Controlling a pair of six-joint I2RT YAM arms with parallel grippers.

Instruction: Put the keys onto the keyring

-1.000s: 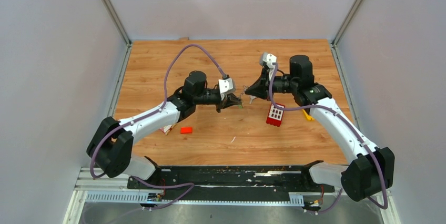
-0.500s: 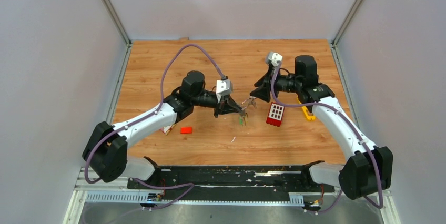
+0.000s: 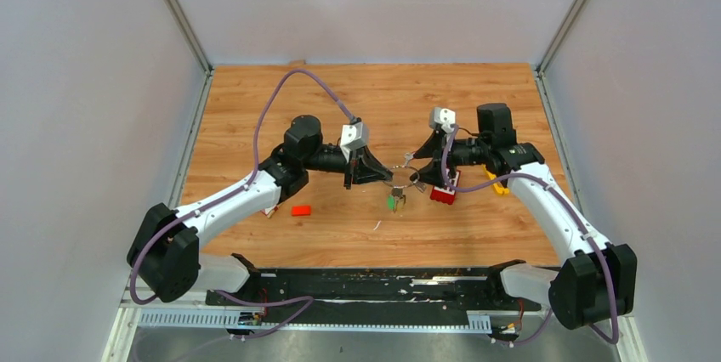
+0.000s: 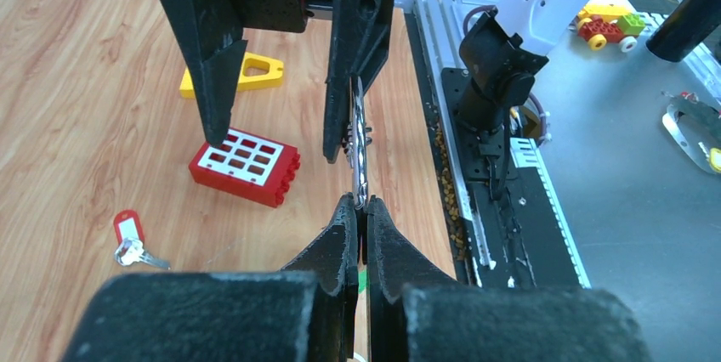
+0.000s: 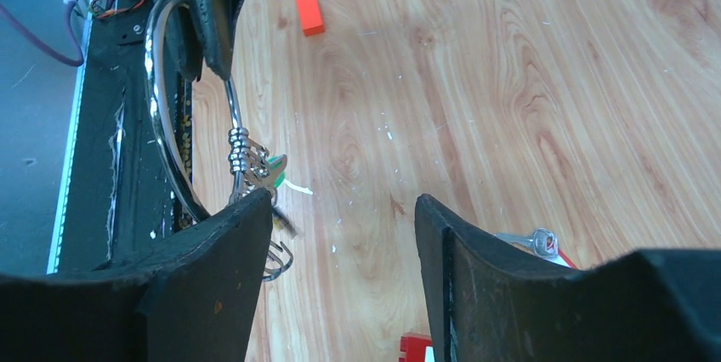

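Note:
The keyring [image 5: 159,82], a thin silver ring, is pinched in my shut left gripper [image 4: 358,207] and seen edge-on [image 4: 360,137] in the left wrist view. Several keys [image 5: 255,171] hang on it, one with a green head [image 3: 393,202]. My right gripper [image 5: 344,202] is open with nothing between its fingers. The ring lies just outside its left finger [image 5: 229,243]. From above, the two grippers [image 3: 387,177] [image 3: 418,173] face each other closely over the table's middle. A loose key with a red tag [image 4: 129,234] lies flat on the wood [image 5: 537,241].
A red block with white squares [image 3: 442,195] sits under the right gripper, with a yellow plastic piece [image 3: 497,185] to the right of it. A small red block [image 3: 301,210] and a small red-and-white piece [image 3: 270,207] lie by the left forearm. The black base rail [image 3: 374,285] lines the near edge.
The right gripper has gone from shut to open and let go at the ring. Both grippers have shifted toward the near edge, the left carrying the ring with keys.

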